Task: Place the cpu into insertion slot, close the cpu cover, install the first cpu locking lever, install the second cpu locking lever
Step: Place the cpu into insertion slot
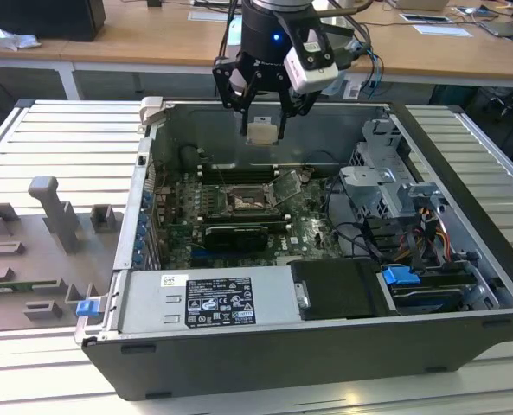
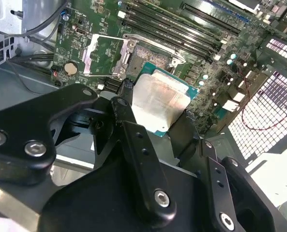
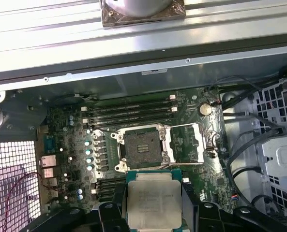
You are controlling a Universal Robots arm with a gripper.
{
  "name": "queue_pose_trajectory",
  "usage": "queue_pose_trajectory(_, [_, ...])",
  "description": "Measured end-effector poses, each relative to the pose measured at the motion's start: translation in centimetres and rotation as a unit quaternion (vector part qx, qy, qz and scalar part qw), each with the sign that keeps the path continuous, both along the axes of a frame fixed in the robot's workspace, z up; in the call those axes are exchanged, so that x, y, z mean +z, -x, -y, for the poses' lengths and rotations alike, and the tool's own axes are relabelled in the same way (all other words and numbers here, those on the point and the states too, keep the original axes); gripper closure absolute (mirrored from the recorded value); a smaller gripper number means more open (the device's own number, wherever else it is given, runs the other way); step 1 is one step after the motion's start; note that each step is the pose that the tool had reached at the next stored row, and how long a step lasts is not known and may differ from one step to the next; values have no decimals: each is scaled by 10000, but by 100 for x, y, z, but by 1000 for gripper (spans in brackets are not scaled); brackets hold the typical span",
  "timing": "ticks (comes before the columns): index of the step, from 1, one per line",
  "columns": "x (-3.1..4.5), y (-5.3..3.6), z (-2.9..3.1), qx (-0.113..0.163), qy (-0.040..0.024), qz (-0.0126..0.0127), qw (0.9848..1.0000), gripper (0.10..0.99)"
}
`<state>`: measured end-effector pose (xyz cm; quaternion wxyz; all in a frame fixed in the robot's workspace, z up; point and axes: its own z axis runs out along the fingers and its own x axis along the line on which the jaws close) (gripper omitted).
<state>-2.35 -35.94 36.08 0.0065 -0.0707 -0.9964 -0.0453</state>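
High over the green board (image 3: 70, 145), jaws of the gripper (image 1: 263, 130) pinch the cpu (image 3: 153, 205) flat; the bare insertion slot (image 3: 142, 147) seems almost right below.

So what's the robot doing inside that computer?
The robot's gripper is holding the cpu, a small square chip, in the air over the open computer case. Below it, the insertion slot on the green board is empty, and the cpu cover is flipped open beside it. The chip isn't in yet.
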Motion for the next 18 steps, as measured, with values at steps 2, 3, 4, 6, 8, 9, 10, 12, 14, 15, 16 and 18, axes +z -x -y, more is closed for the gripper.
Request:
queue_pose_trajectory(2, [0,0,0,-43,0,0,10000,545])
queue_pose_trajectory(3, [0,0,0,-70,0,0,10000,545])
queue_pose_trajectory(4, [0,0,0,-105,0,0,9999,545])
queue_pose_trajectory(6, [0,0,0,-207,0,0,9998,545])
queue_pose_trajectory(8, [0,0,0,-252,0,0,9997,545])
queue_pose_trajectory(9, [0,0,0,-288,0,0,9996,545])
queue_pose_trajectory(10, [0,0,0,-330,0,0,9995,545])
queue_pose_trajectory(12, [0,0,0,-392,0,0,9992,545])
queue_pose_trajectory(14, [0,0,0,-441,0,0,9990,545])
queue_pose_trajectory(15, [0,0,0,-471,0,0,9989,545])
queue_pose_trajectory(16, [0,0,0,-506,0,0,9987,545])
queue_pose_trajectory(18, [0,0,0,-568,0,0,9984,545])
